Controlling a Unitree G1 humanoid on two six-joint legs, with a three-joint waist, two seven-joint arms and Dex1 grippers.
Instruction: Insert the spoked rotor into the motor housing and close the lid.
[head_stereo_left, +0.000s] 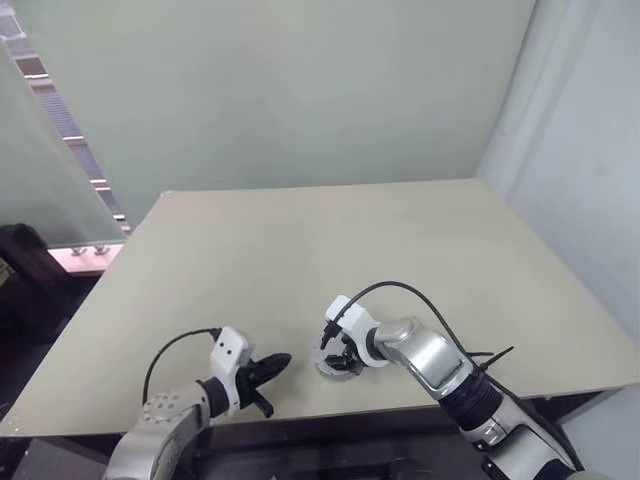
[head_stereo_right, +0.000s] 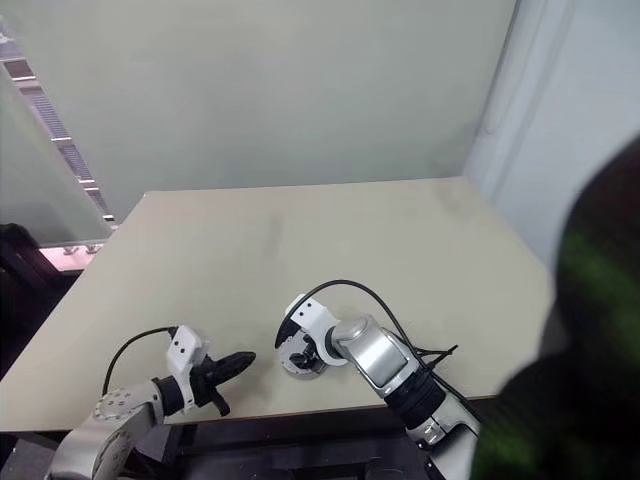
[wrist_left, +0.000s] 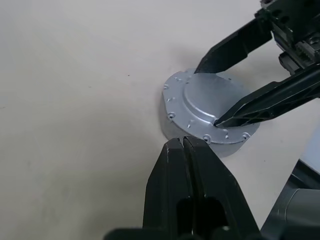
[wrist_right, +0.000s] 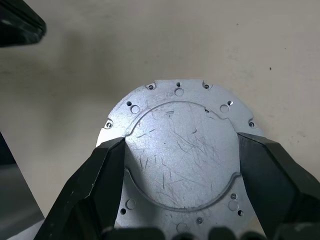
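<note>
At the table's (head_stereo_left: 350, 240) front edge, the left gripper (head_stereo_left: 275, 362) is pinched fully together, empty, its tip just beside the motor housing (wrist_left: 172, 127). The housing stands upright near that edge with the lid (wrist_right: 182, 155) laid flat on top. The right gripper (head_stereo_left: 340, 358) is spread wide from above, its fingers (wrist_right: 100, 170) set against either side of the lid's raised centre; a grip is judged likely.

Risks noted:
- Lid could be cocked if pressed unevenly.
- Housing, unbraced, could be slid toward the edge.
- Whether the spoked rotor is seated inside cannot be told, so closure could be blocked.
</note>
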